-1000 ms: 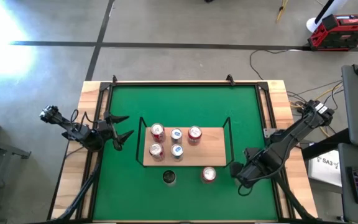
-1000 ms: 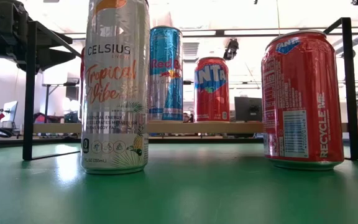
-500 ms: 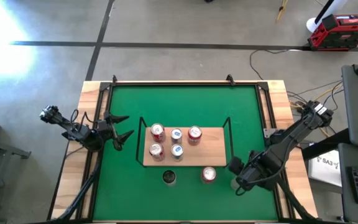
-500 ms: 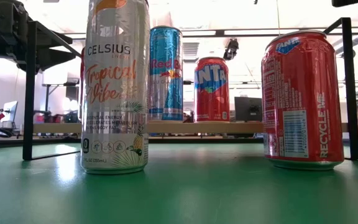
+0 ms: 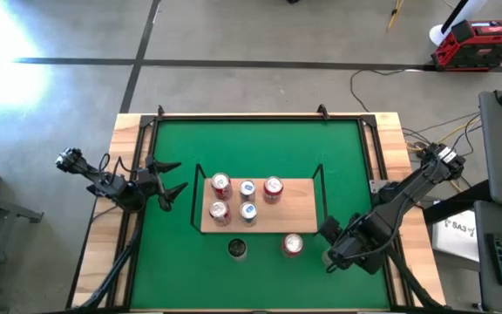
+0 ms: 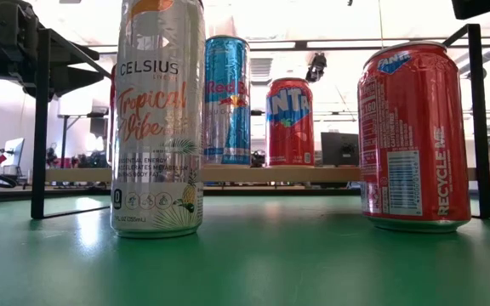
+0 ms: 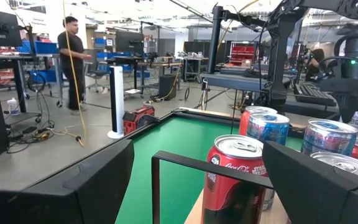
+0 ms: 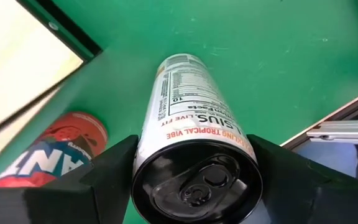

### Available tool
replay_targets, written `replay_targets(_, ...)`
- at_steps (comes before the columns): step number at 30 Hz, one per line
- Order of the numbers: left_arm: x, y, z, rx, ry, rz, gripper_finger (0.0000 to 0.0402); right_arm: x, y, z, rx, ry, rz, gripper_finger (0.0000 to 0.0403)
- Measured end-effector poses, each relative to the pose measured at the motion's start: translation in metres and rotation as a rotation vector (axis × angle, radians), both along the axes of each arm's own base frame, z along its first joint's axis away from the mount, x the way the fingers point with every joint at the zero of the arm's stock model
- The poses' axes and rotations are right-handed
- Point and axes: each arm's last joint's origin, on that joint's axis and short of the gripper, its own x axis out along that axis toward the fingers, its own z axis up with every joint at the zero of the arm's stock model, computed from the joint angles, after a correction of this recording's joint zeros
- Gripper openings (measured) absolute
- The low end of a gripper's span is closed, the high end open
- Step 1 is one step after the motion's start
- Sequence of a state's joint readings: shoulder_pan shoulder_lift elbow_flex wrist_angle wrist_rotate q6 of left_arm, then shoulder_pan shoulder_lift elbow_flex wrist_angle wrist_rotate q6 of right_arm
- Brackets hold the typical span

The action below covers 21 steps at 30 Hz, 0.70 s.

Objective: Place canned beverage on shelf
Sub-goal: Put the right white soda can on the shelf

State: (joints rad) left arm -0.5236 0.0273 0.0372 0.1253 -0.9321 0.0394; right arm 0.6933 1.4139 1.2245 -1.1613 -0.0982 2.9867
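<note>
The shelf (image 5: 305,215), a light-wood board in a black wire frame, lies mid-table with several cans (image 5: 247,188) upright on it. In front of it a tall white can (image 5: 238,249) and a red Fanta can (image 5: 293,245) stand on their bases on the green mat. Just right of the Fanta can, my right gripper (image 5: 329,247) points steeply down, part open around a second tall white Celsius can (image 8: 188,124). My left gripper (image 5: 174,179) waits open at the table's left edge, level, facing the shelf. My right gripper has the Celsius can's upper end (image 8: 166,146), just below the rim, between its two fingers, one on each side. The fingers (image 8: 114,168) come from above, pointing down along the can. The can stays nearly upright below them; whether its base touches the mat I cannot tell.
The shelf's upright wire end (image 5: 320,179) stands close to the far left of my right gripper. The board's right part is bare. Green mat lies open toward the near and far edges (image 5: 260,144). A person stands in the room beyond the table (image 7: 73,62).
My right gripper has rolled about its own pointing line while staying right of the Fanta can, and more of it now shows at the low view's top right corner. The cans on the mat and shelf have kept still.
</note>
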Motion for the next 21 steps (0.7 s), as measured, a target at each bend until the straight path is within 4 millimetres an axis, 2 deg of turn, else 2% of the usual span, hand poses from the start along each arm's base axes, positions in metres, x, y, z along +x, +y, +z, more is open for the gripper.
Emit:
replay_targets(11, 0.0, 0.0, 0.0, 0.0, 0.0, 0.0, 0.034, 0.001, 0.0, 0.014, -0.027, -0.01, 0.123, 0.0286)
replay_targets(21, 0.0, 0.0, 0.0, 0.0, 0.0, 0.0, 0.034, 0.001, 0.001, 0.014, -0.032, -0.021, 0.212, 0.0347)
